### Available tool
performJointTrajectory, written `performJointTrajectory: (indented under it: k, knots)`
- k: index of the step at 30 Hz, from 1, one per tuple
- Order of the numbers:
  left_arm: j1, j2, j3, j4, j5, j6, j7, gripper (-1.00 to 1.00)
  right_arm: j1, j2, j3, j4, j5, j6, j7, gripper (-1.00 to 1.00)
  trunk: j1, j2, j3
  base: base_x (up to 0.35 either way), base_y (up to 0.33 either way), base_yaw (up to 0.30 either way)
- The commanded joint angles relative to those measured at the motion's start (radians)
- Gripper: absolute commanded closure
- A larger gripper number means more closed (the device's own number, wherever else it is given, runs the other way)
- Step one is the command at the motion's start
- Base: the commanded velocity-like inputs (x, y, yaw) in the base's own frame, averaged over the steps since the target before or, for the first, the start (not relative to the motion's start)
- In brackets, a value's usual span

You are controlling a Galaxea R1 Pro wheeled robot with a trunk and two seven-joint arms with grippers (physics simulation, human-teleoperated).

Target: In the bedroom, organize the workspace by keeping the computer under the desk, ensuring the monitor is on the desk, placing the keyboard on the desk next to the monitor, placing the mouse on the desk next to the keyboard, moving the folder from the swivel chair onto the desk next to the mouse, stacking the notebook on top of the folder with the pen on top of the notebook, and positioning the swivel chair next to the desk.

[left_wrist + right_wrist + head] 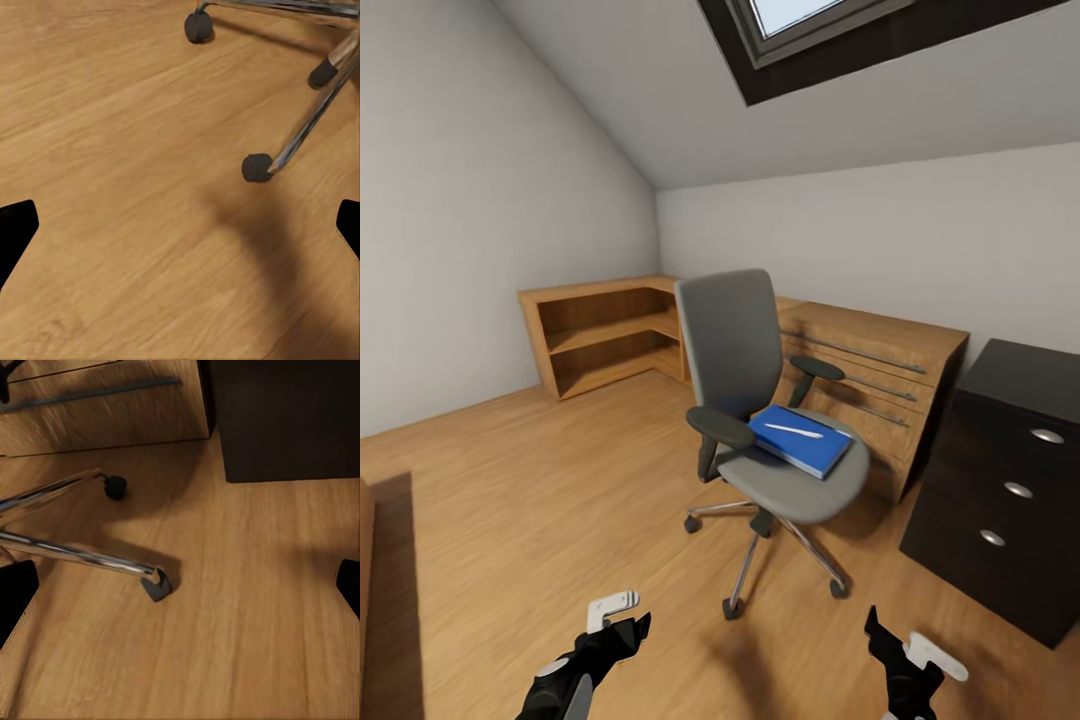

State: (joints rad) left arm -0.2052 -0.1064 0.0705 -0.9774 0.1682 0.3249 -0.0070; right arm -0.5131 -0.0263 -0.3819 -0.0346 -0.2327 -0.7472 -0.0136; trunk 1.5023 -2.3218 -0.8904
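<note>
Grey woven-looking cloth on the swivel chair (pixel 755 400) back and seat, matt black plastic armrests, and polished chrome legs ending in dull black castors (pixel 257 167). Smooth, bright blue cover on the folder (pixel 800 440), with a slim white-silver pen (pixel 793 431) lying on it. Warm, satin wood-grain floor (pixel 540 500), light wooden drawer unit (pixel 880 375) with thin metal bar handles, and a black cabinet (pixel 1010 480) carrying shiny silver knobs.

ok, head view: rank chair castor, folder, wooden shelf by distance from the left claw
1. Castor, front one, on the floor just right of and beyond the left claw.
2. Folder, on the chair seat, up and right.
3. Wooden shelf, against the far left wall.
</note>
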Motion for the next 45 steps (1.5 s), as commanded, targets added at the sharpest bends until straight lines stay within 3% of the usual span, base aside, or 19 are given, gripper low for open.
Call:
performJointTrajectory:
  k: [1,19,25,30,34,36,38,45]
  knots:
    - [0.0,-0.001,0.002,-0.001,0.01,0.006,-0.001,-1.0,-0.001,0.0,0.005,0.001,-0.005,-0.003,-0.002,-1.0,0.0,0.0,-0.001,0.312,0.0,0.0]
    - [0.0,0.0,0.002,-0.026,0.014,0.006,-0.002,-1.0,-0.001,-0.005,0.005,-0.003,-0.005,-0.003,0.001,-1.0,0.0,0.0,-0.001,0.057,-0.114,0.0]
    - [0.0,0.001,0.003,-0.056,0.017,0.008,-0.002,-1.0,-0.002,-0.017,0.005,-0.02,-0.007,0.017,0.001,-1.0,0.023,-0.042,-0.02,0.0,-0.002,0.0]
    - [0.0,0.002,0.006,-0.066,0.016,0.009,-0.002,-1.0,-0.005,-0.04,0.005,-0.095,-0.01,0.13,0.001,-1.0,0.043,-0.077,-0.035,0.0,0.0,0.0]
    - [0.0,0.004,0.008,-0.106,0.016,0.014,-0.003,-1.0,-0.005,-0.056,0.0,-0.231,-0.021,0.326,0.001,-1.0,0.054,-0.098,-0.045,0.0,0.0,0.0]
    - [0.0,0.004,0.008,-0.112,0.015,0.014,-0.003,-1.0,-0.005,-0.058,-0.001,-0.267,-0.029,0.379,0.001,-1.0,0.054,-0.098,-0.045,0.0,0.0,0.0]
    - [0.0,0.005,0.009,-0.119,0.015,0.016,-0.004,-1.0,-0.004,-0.059,-0.002,-0.328,-0.067,0.46,0.001,-1.0,0.054,-0.098,-0.045,0.0,0.0,0.0]
    - [0.0,0.005,0.009,-0.125,0.015,0.018,-0.005,-1.0,-0.004,-0.051,0.003,-0.419,-0.185,0.523,0.009,-1.0,0.054,-0.098,-0.045,0.0,0.0,0.0]
